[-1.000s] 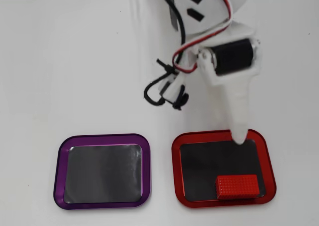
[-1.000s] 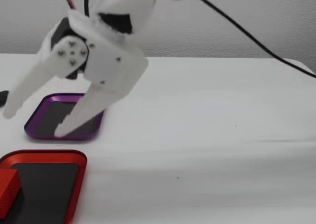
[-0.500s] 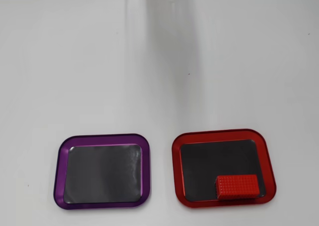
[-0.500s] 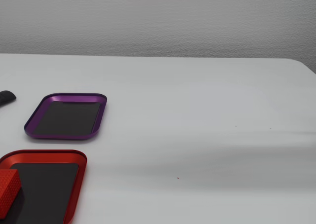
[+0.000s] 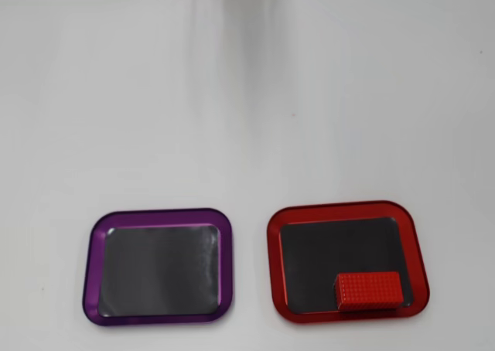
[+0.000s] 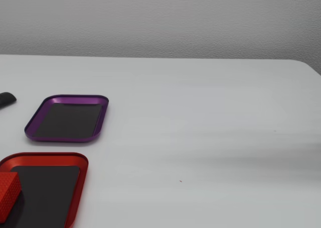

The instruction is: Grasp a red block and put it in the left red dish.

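The red block (image 5: 370, 291) lies inside the red dish (image 5: 272, 247), against its lower rim in the overhead view. In the fixed view the red block (image 6: 7, 195) sits at the left end of the red dish (image 6: 80, 188), partly cut off by the frame edge. The dish has a glossy red rim and a dark flat inside. The gripper and the arm are not in either view.
A purple-rimmed tray (image 5: 91, 258) of the same shape lies to the left of the red dish in the overhead view and behind it in the fixed view (image 6: 100, 117); it holds nothing. A dark object (image 6: 6, 99) pokes in at the fixed view's left edge. The table (image 6: 200, 137) is white.
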